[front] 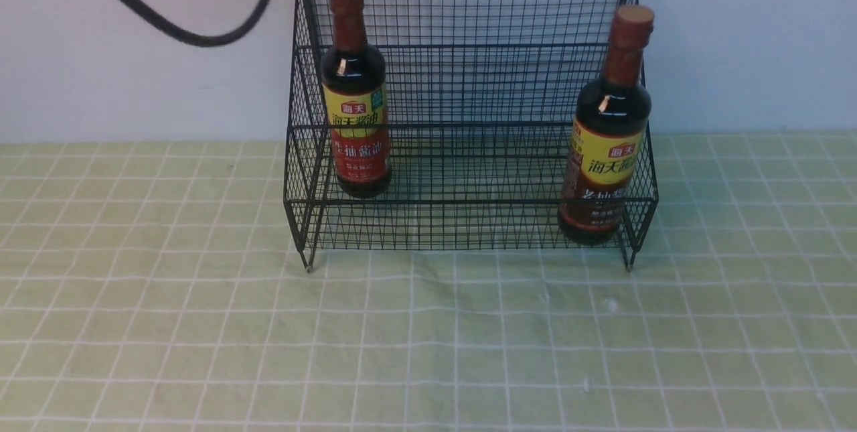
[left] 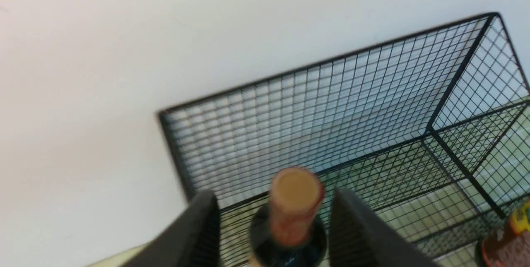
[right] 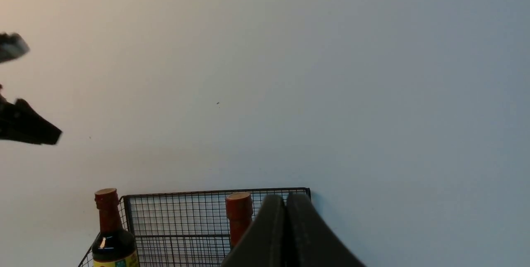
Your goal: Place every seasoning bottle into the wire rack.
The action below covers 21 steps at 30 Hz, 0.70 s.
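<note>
The black wire rack (front: pixel 469 84) stands against the wall with both seasoning bottles in it. One bottle (front: pixel 356 124) is upright at the left end of the lower tier. The other bottle (front: pixel 606 151) is upright at the right end of the lower tier. No gripper shows in the front view. In the left wrist view my left gripper (left: pixel 274 194) is open above the left bottle's tan cap (left: pixel 295 194), with a gap on each side of the neck. My right gripper (right: pixel 285 203) is shut and empty, raised in front of the rack's right end (right: pixel 182 217).
A green checked cloth (front: pixel 428 338) covers the table in front of the rack. A black cable (front: pixel 174 30) hangs across the wall at the upper left. A dark part of the left arm (right: pixel 25 128) shows at the edge of the right wrist view.
</note>
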{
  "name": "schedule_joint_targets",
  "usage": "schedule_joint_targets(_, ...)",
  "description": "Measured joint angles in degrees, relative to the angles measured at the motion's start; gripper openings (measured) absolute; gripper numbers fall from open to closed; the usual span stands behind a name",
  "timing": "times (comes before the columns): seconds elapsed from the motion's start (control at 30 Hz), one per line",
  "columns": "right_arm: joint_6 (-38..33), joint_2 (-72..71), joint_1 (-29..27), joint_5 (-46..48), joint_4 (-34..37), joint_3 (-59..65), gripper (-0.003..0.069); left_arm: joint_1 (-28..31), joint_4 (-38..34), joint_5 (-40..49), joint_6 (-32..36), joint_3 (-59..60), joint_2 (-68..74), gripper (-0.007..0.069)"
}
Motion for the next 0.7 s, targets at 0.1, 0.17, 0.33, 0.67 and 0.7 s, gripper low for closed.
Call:
schedule_joint_targets(0.1, -0.04, 0.0, 0.0, 0.0, -0.05, 0.0, -0.0012, 0.0, 2.41, 5.05, 0.0, -0.05, -5.35, 0.0183)
schedule_joint_targets(0.17, -0.16, 0.0, 0.0, 0.0, -0.05, 0.0, -0.0012, 0.0, 3.26, 8.4, -0.05, -0.05, -8.14, 0.0109)
schedule_joint_targets(0.33, -0.16, 0.0, 0.0, 0.0, -0.19, 0.0, -0.0012, 0.0, 3.75, 14.57, -0.57, 5.35, -18.4, -0.0003)
schedule_joint_targets(0.67, -0.18, 0.0, 0.0, 0.06, -0.24, 0.0, -0.0012, 0.0, 3.64, 2.59, -3.61, 38.3, -46.04, -0.0007)
schedule_joint_targets(0.7, -0.18, 0.0, 0.0, 0.06, -0.24, 0.0, -0.0012, 0.0, 3.36, 0.31, -4.59, 43.05, -50.55, -0.0007)
